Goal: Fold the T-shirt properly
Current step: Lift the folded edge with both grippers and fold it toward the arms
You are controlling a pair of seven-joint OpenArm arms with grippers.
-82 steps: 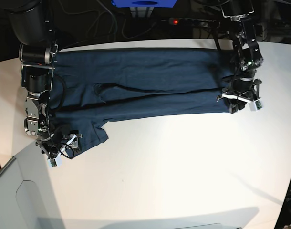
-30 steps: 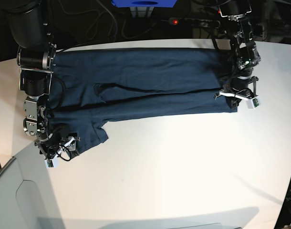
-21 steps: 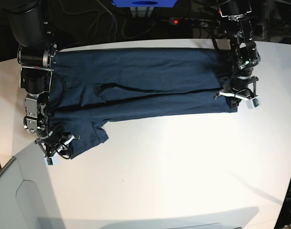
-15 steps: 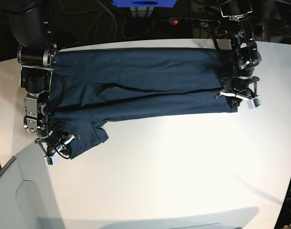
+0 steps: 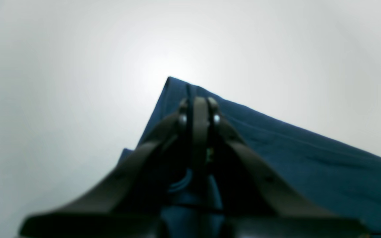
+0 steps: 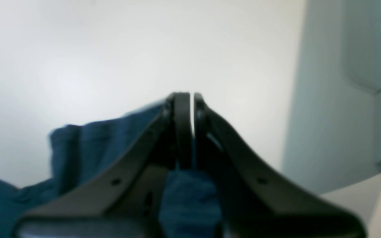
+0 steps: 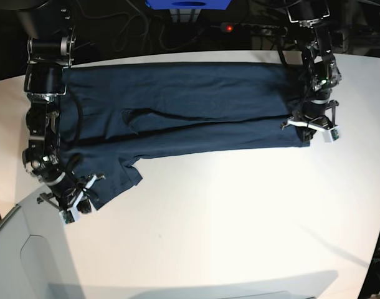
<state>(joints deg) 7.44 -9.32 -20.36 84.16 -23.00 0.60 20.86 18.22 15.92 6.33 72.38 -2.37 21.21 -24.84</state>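
- Across the white worktop [image 7: 252,212] the T-shirt [image 7: 190,112] lies spread, folded lengthwise.
- My left end effector [image 7: 309,132] is clamped on its corner.
- My right end effector [image 7: 78,200] is empty above its sleeve edge.
- Behind, dark cables [image 7: 134,31] hang.

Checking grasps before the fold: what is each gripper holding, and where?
Only one holds the T-shirt: left gripper pinches a bottom hem corner, right gripper holds nothing.

Both arms are black, jointed and cylindrical, with exposed black cabling along the links. Left gripper [image 7: 311,129] and right gripper [image 7: 71,199] carry white fittings. Jaws are matte black, curved, with small round holes.
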